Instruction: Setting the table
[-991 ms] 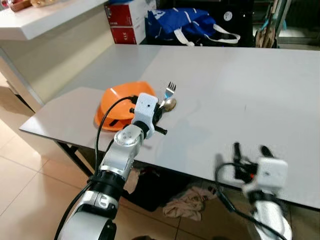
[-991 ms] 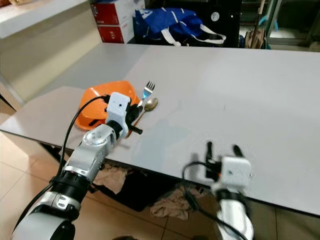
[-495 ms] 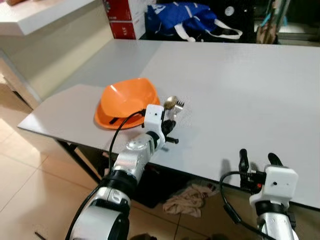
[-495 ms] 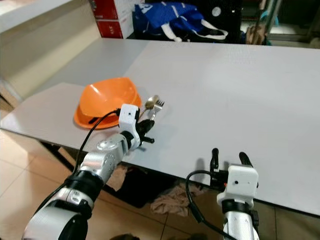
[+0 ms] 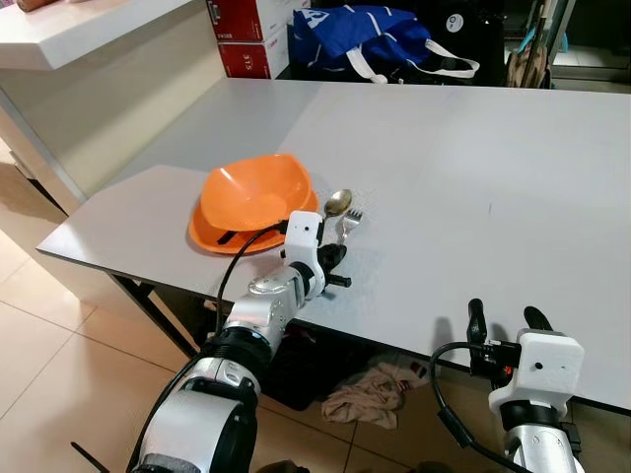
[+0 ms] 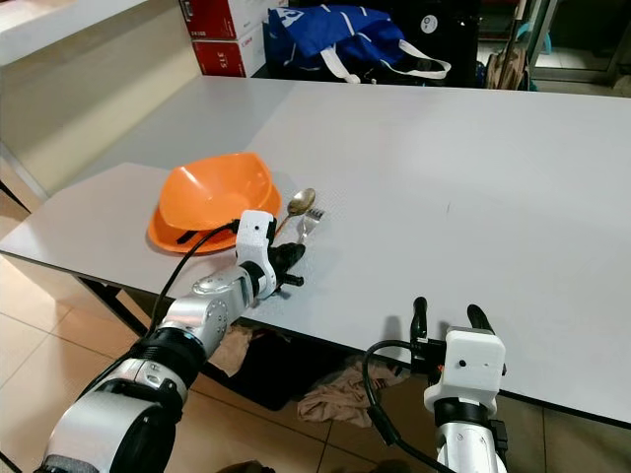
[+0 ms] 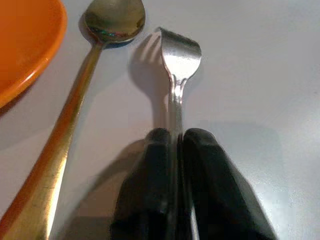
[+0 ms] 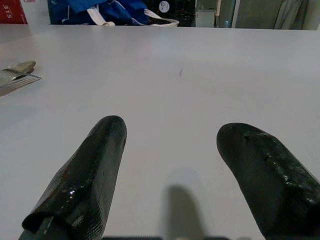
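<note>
An orange bowl sits near the front left corner of the grey table. Right beside it lie a brass spoon and a silver fork, side by side. My left gripper rests low on the table, shut on the fork's handle; in the left wrist view the two black fingers pinch the fork with the spoon alongside. My right gripper hovers at the table's front edge, open, with nothing between its fingers.
A blue bag and red boxes stand beyond the table's far edge. A white counter runs along the left. Cloths lie on the tiled floor under the table. Most of the tabletop to the right is bare.
My left gripper has lowered the fork from above the table down beside the spoon. The right gripper shifted slightly along the front edge. The camera also moved.
</note>
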You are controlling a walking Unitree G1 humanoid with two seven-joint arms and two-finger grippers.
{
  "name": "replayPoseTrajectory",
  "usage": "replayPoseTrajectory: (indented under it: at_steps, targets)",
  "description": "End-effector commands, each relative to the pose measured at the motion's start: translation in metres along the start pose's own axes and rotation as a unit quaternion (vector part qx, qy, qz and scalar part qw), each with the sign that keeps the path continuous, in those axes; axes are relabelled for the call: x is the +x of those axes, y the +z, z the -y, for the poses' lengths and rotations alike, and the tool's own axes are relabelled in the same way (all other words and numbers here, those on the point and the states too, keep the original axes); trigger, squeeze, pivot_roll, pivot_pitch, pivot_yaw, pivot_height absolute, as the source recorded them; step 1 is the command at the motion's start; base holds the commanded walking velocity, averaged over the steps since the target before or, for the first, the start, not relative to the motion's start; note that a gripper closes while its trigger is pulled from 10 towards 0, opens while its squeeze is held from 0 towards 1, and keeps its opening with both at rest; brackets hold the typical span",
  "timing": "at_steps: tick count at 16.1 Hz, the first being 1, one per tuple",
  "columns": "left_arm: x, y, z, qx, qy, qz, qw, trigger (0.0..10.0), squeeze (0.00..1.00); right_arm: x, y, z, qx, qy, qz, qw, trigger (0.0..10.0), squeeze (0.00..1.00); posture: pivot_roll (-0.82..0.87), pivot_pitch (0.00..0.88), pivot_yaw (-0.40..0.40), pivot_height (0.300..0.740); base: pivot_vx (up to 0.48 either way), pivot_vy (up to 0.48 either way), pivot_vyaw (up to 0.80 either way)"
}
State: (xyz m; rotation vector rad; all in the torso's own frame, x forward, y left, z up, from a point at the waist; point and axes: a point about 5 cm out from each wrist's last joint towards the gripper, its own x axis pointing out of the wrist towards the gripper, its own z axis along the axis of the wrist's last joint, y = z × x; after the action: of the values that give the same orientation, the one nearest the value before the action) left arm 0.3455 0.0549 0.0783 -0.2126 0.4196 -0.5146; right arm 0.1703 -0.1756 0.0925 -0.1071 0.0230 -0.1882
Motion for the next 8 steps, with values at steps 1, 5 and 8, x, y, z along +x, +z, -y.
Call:
replayPoseTrajectory:
  at_steps: [1, 5, 8]
  targets:
    - [-0.0003, 0.0043, -0.0052, -0.002, 0.004, 0.003, 1.0, 10.0, 1.0, -0.0001, 0.0017, -0.002, 0.001, 0.001, 0.0, 1.0, 10.0, 0.0, -0.19, 0.0, 0.159, 0.71, 0.0, 0.0, 0.0]
    - [0.0002, 0.0055, -0.0074, 0.006, 0.009, 0.003, 1.0, 10.0, 1.0, -0.0001, 0.0007, -0.0024, 0.002, -0.001, -0.003, 1.0, 10.0, 0.0, -0.19, 0.0, 0.164, 0.71, 0.0, 0.0, 0.0]
    - [0.0005, 0.0081, -0.0096, 0.012, 0.015, 0.005, 1.0, 10.0, 1.0, 0.0004, -0.0003, -0.0032, 0.002, -0.001, -0.003, 1.0, 10.0, 0.0, -0.18, 0.0, 0.165, 0.71, 0.0, 0.0, 0.0]
